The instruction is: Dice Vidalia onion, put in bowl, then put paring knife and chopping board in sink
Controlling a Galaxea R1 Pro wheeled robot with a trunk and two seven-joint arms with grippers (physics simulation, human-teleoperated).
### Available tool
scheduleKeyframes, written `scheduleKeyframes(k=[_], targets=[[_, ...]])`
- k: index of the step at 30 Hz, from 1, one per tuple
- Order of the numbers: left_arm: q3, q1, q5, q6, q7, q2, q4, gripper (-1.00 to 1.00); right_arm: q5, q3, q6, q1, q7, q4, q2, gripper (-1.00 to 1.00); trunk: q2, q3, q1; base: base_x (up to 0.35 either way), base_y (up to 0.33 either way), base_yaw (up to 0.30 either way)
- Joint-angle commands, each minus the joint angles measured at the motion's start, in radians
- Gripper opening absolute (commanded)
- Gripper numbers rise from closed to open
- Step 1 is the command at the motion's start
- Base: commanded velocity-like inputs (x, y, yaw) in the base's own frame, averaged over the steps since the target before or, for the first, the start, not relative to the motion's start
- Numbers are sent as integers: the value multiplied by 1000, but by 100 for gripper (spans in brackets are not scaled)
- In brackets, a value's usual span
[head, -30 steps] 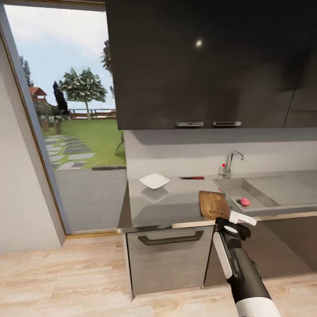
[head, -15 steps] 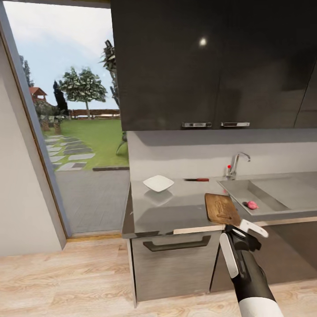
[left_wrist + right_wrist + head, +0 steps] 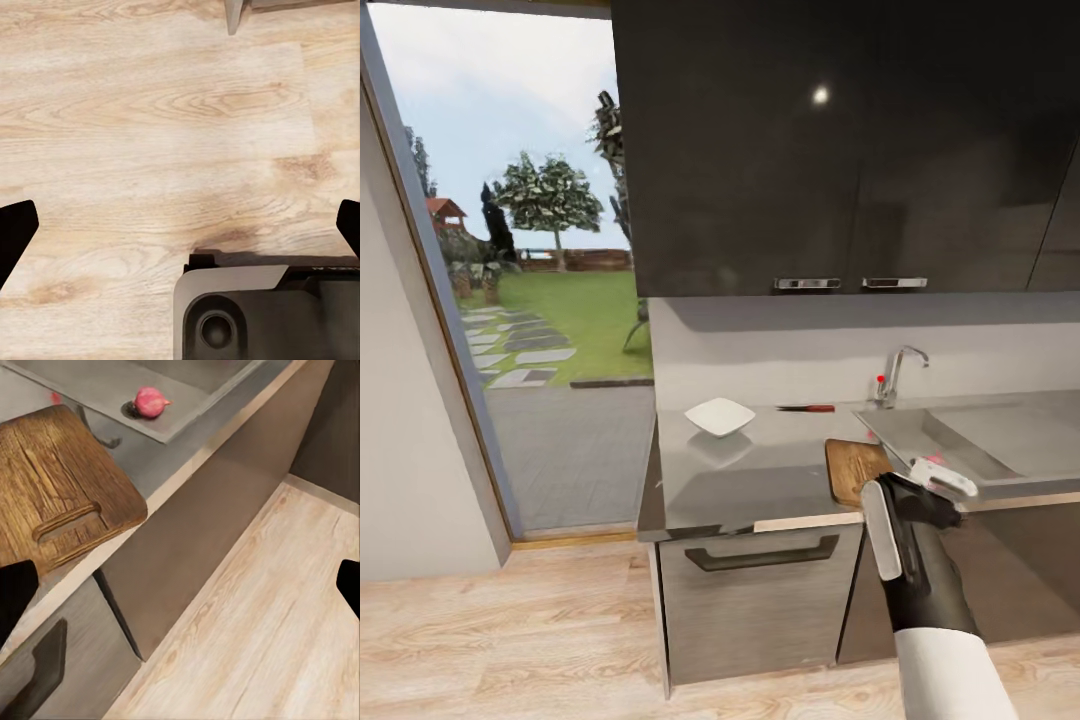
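Hovering at lower right of the head view, the right gripper has jaws spread wide; Vidalia onion lies in the sink, beside chopping board on the table.

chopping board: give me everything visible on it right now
The chopping board is a rectangular brown slab with clear wood grain, rounded corners and one oval handle slot at the short end nearest the counter's front edge. It lies flat on the grey countertop, beside the sink, with nothing on it. In the head view the right gripper and its arm cover part of its near side; no contact can be confirmed.
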Motion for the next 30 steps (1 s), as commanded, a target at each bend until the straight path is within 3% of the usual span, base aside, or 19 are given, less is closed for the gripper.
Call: scheduleKeyframes(k=[1, 7, 9, 10, 15, 20, 30], targets=[[1, 0, 0, -3, -1, 0, 1, 100, -17, 0, 16, -25, -13, -2, 3, 100, -1, 0, 0, 0, 0, 0], [1, 0, 0, -3, -1, -1, 1, 100, -82, 0, 71, -143, -89, 29, 22, 100, -1, 0, 0, 0, 0, 0], [1, 0, 0, -3, 0, 0, 1, 100, -142, 0, 86, -196, -116, 83, 30, 100, -1, 0, 0, 0, 0, 0], [1, 0, 0, -3, -1, 0, 1, 100, -226, -2, 88, -244, -163, 151, 34, 100, -1, 0, 0, 0, 0, 0], [1, 0, 0, -3, -1, 0, 1, 100, -298, -8, 49, -265, -260, 186, 35, 100, -1, 0, 0, 0, 0, 0], [1, 0, 0, -3, -1, 0, 1, 100, -320, -14, -20, -270, -329, 197, 37, 100, -1, 0, 0, 38, 0, 0], [1, 0, -1, -3, 0, 0, 1, 100, -321, -15, -30, -270, -376, 204, 49, 100, -1, 0, 0, 236, 1, 0]])
